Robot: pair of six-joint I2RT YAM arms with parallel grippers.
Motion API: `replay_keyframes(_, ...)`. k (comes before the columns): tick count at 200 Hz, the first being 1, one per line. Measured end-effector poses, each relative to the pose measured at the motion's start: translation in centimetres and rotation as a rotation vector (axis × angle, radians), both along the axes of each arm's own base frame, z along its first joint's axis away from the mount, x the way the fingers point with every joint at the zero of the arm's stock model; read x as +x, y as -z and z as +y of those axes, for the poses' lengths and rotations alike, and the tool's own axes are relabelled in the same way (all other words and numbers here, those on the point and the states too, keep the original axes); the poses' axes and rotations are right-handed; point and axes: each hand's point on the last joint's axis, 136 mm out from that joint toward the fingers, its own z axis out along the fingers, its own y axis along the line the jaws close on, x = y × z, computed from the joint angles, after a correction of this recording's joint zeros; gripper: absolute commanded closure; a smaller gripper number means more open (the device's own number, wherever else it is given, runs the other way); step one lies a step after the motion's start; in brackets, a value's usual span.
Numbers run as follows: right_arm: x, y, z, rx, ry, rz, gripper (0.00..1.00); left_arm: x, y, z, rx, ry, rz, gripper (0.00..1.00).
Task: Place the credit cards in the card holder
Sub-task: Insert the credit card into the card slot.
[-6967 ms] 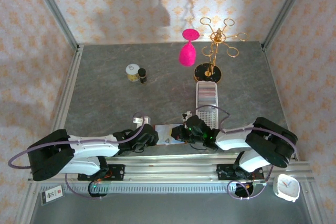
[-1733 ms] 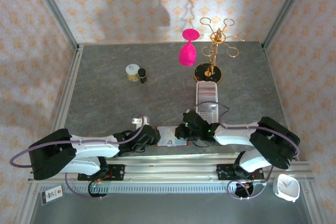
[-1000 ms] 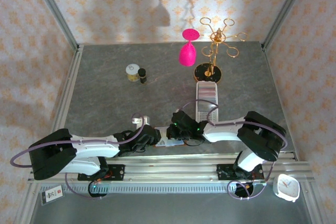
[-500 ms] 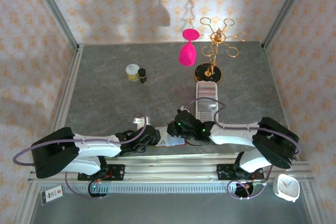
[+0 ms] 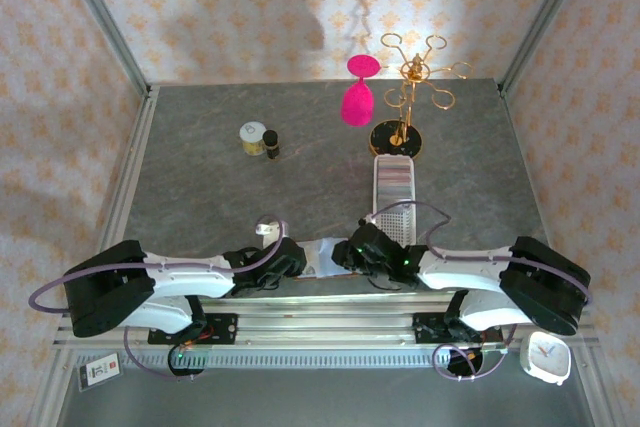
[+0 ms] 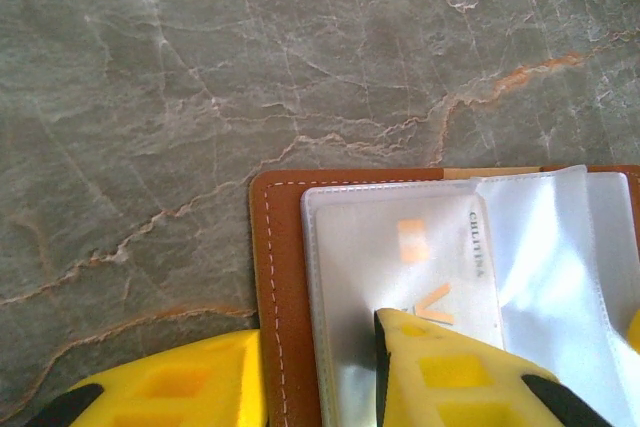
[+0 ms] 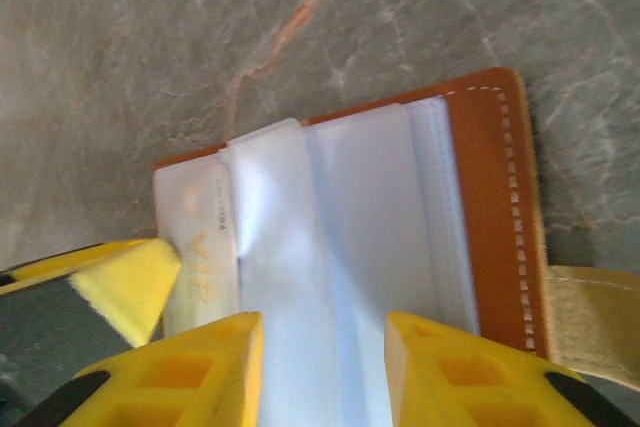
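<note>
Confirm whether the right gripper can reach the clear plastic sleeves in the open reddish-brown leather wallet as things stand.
Likely yes. The right gripper hangs open right over the clear sleeves of the wallet, nothing between; the left gripper sits only at its far end.

The card holder [image 5: 322, 255] lies at the near edge of the table [image 5: 200, 187], with the left pincer [image 6: 318, 347] over its left end, the right pincer [image 7: 320, 332] over its right, and a card [image 6: 400, 257] on its left half. Behind it to the right lies a tray [image 5: 393, 194], with a stand [image 5: 405, 97] beyond. A jar [image 5: 253, 136] and a bottle [image 5: 271, 144] stand side by side, farther back on the left.
</note>
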Motion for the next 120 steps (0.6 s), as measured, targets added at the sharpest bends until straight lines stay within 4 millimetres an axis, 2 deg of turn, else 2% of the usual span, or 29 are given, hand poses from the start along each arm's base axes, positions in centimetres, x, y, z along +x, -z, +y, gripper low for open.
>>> replay_keyframes(38, 0.06, -0.79, 0.85, 0.061, -0.002, -0.002, 0.65, 0.04, 0.02, -0.04, 0.006, 0.004, -0.002, 0.68)
replay_keyframes(120, -0.55, 0.17, 0.28, 0.053, 0.004, 0.033, 0.64, 0.07, 0.03, -0.10, 0.009, 0.007, -0.004, 0.67)
